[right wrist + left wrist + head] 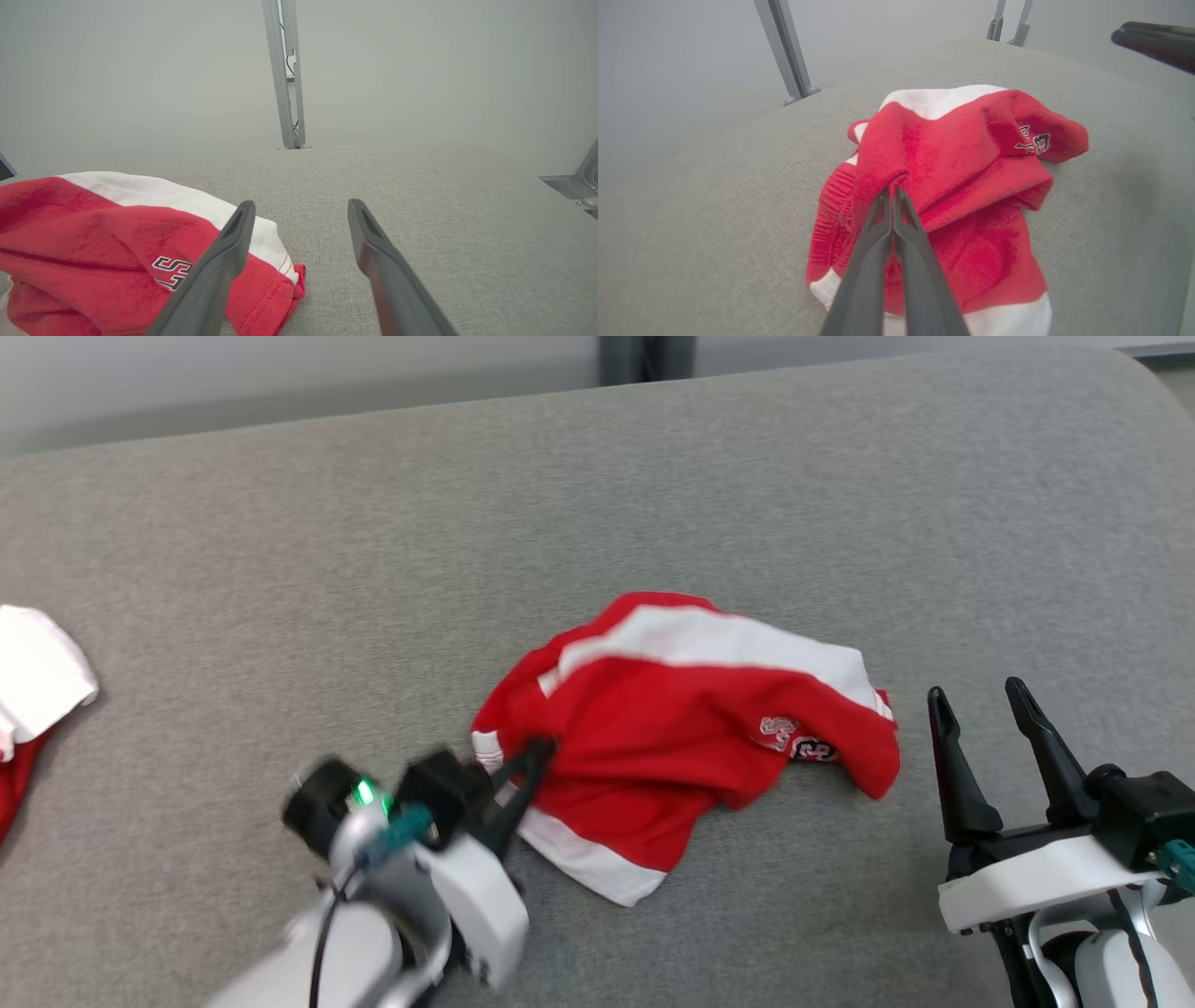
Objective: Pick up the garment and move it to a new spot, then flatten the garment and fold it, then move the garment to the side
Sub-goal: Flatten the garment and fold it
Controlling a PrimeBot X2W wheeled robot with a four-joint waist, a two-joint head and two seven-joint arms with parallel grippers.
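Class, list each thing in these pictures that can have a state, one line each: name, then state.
garment: crumpled in a heap on the grey surface, not flattened, not folded.
left gripper: shut on a fold at the garment's edge.
right gripper: open, empty, beside the garment.
white and red cloth: lying loose at the head view's left edge, partly out of frame.

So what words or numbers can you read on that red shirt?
"S": part of the black, white-outlined print on the red garment; the rest is hidden in folds.
Left wrist view: black marks on a fold, too crumpled to read.
Head view: same print, too blurred to read.
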